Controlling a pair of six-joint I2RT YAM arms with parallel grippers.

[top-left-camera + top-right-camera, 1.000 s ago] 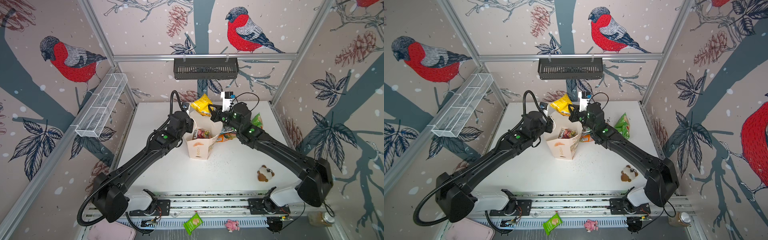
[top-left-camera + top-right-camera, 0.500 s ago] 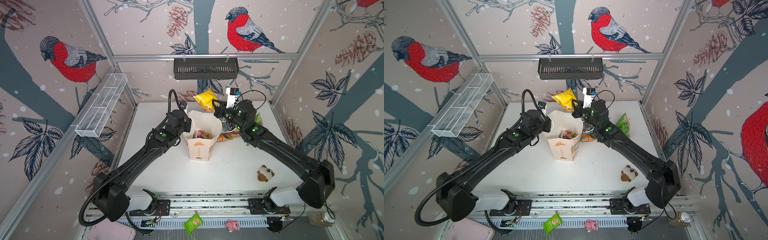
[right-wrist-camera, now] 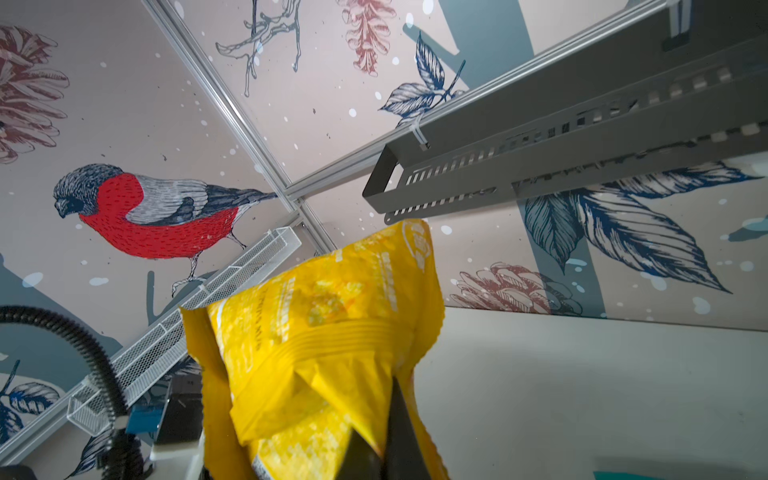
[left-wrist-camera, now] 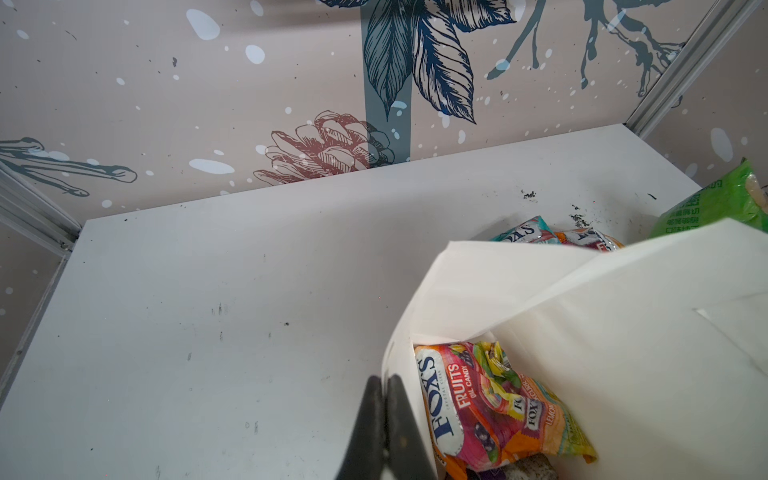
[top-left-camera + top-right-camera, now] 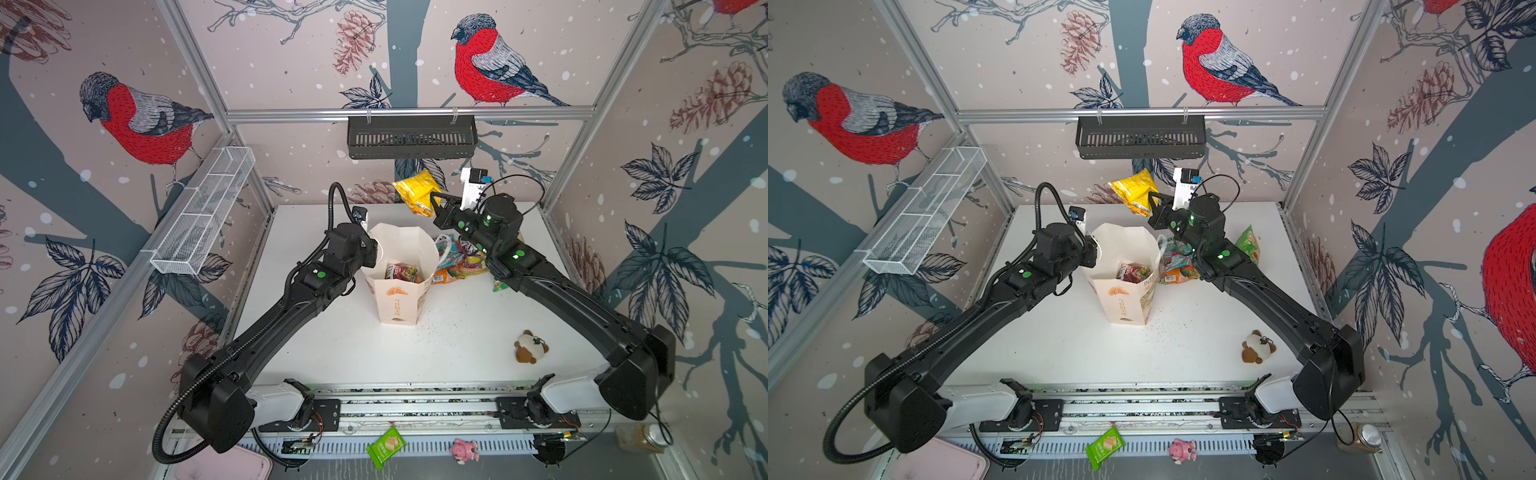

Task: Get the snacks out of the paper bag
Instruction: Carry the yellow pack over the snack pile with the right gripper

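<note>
the white counter [image 5: 332,345] carries everything. the paper bag [image 5: 397,303] stands upright near its middle, mouth open, with fox's candy packets [image 4: 490,407] lying at the bottom. beside the bag on the right lies a pile of snacks [image 5: 461,262] already out, a green packet [image 5: 1248,247] at its far edge. the yellow packet [image 5: 417,192] hangs high above the counter, behind the bag's mouth. my right fingers [image 3: 401,436] are clamped on one end of it. my left fingers [image 4: 370,415] are closed, and as far as i can judge they pinch the bag's rim, steadying it. to do this well i'd swing the packet clear of the rim toward the pile, lower it close to the counter before letting go, and hold the left pinch firm so the bag doesn't tip.
</note>
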